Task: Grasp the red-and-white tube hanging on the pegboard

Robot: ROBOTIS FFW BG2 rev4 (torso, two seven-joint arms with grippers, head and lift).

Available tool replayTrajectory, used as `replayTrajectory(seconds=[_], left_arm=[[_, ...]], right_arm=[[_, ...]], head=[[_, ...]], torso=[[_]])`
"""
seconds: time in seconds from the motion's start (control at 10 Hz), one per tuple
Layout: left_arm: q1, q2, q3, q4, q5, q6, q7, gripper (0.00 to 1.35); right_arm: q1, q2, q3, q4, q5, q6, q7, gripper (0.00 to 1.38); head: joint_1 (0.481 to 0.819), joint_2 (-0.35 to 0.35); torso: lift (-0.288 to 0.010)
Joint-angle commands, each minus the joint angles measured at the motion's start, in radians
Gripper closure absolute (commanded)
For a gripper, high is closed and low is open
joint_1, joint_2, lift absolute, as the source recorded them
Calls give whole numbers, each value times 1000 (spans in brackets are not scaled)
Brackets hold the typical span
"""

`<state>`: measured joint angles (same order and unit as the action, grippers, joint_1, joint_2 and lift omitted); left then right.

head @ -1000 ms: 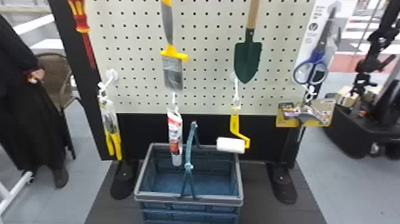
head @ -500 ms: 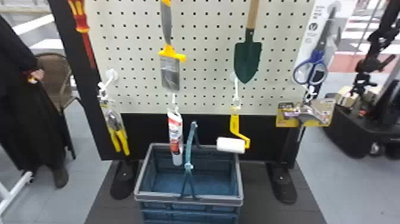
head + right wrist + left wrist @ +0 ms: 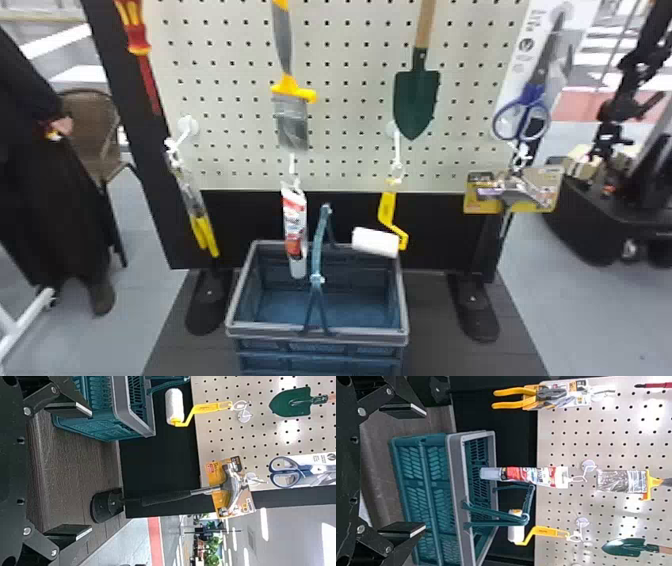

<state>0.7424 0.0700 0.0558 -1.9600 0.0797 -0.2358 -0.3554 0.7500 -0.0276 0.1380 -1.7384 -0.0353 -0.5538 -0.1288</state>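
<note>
The left end effector (image 3: 413, 470) has its 2 fingers spread wide and holds nothing, well back from the pegboard (image 3: 613, 435). The right end effector (image 3: 79, 470) is spread likewise. The red-and-white tube (image 3: 295, 230) hangs cap-down at the pegboard's lower edge, under the paintbrush (image 3: 290, 115). Its cap is near the back rim of the blue basket (image 3: 315, 334).

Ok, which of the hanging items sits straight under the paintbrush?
The red-and-white tube, cap pointing down by the basket handle; the pliers hang to its left, the paint roller to its right.
</note>
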Motion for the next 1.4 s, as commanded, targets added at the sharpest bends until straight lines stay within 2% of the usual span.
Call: replayTrajectory(seconds=[0.0,0.3,0.6,0.8,1.1,1.3], left_arm=[[-74,27,-16,57,45,10,-20,291],[-248,28,1,135,38,85,-145,291],[-433,36,18,228,18,131,-223,291],[-538,48,-2,314,29,156,-240,292],[-738,71,-82,466,48,194,-274,291],[-854,80,-120,562,45,171,-274,291]], right_arm=[[0,0,0,2,0,0,0,262],[-2,0,0,2,0,0,1,262],[-4,0,9,7,-3,0,1,262],[-9,0,9,7,-5,0,3,262],[-9,0,11,7,-5,0,8,262],[-11,0,11,9,-5,0,11,262]], head=[[549,0],[549,0],[549,0],[549,0],[549,0],[549,0]], torso=[[-100],[-100],[-100],[-100],[-100],[-100]])
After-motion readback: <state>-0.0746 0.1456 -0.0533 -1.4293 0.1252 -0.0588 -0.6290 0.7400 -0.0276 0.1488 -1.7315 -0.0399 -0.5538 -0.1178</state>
